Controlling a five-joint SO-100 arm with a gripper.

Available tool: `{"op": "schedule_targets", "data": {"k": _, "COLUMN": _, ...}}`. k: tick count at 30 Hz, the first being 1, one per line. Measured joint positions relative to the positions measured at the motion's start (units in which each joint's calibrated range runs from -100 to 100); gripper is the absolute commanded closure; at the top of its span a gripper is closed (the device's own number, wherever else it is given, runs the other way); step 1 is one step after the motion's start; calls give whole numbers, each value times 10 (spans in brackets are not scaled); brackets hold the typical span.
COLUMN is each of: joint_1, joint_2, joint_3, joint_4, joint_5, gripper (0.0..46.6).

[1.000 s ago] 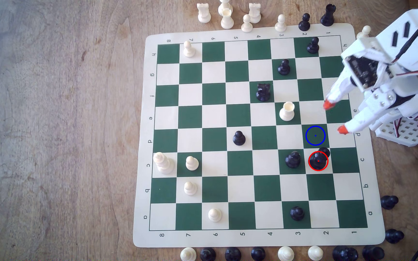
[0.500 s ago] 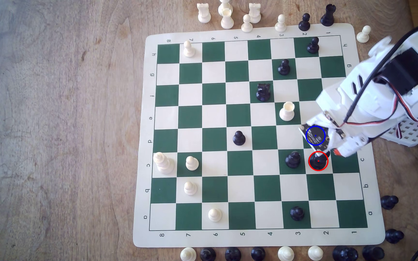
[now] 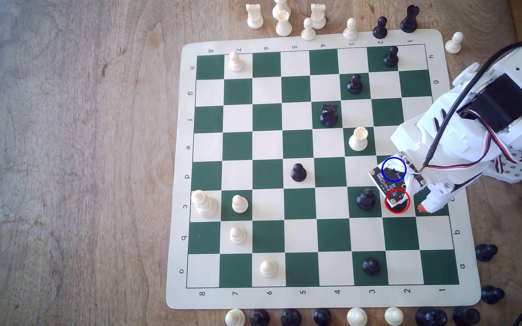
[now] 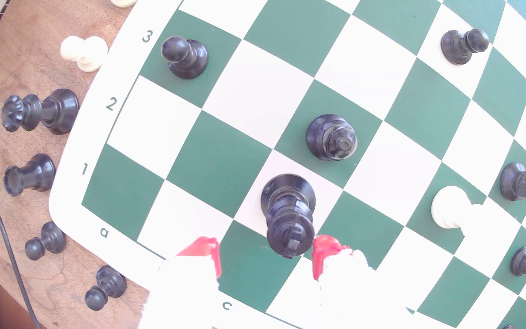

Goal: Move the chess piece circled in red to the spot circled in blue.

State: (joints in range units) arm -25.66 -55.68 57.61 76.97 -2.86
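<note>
1. The piece point(image 4: 290, 218) stands upright on a cream square of the board point(image 3: 285, 297), in row c, column 2. In the exterior view a red ring sits around it, and only a bit of its black base point(image 3: 401, 209) shows under the arm.
2. The gripper point(image 4: 266, 257) is low over this square. Its jaws are apart, with one red tip on each side of the head of the piece. One tip point(image 4: 323, 253) is just beside the head; if it touches, I cannot tell. The other tip point(image 4: 206, 253) is clearly apart from it.
3. In the exterior view one red tip point(image 3: 422, 208) shows over the green square on the exterior view's right of the piece.
4. The spot point(image 3: 393, 169) is the green square marked with a blue ring, next to the piece's square in column 2. The arm's circuit board point(image 3: 382, 180) covers most of it.
5. Another black piece point(image 3: 365, 199) stands on the green square at the exterior view's left of the piece. A white rook point(image 3: 358, 139) stands further up the board.
</note>
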Motion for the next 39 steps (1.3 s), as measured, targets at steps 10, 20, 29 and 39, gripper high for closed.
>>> {"op": "schedule_targets", "data": {"k": 10, "joint_1": 1, "joint_2": 39, "joint_3": 4, "joint_4": -25, "joint_5": 1, "gripper": 322}}
{"op": "schedule_targets", "data": {"k": 20, "joint_1": 9, "joint_2": 69, "joint_3": 4, "joint_4": -42, "joint_5": 4, "gripper": 336}}
{"op": "schedule_targets", "data": {"k": 29, "joint_1": 9, "joint_2": 85, "joint_3": 19, "joint_4": -42, "joint_5": 4, "gripper": 336}}
{"op": "schedule_targets", "data": {"k": 39, "joint_1": 9, "joint_2": 93, "joint_3": 20, "joint_4": -65, "joint_5": 4, "gripper": 370}}
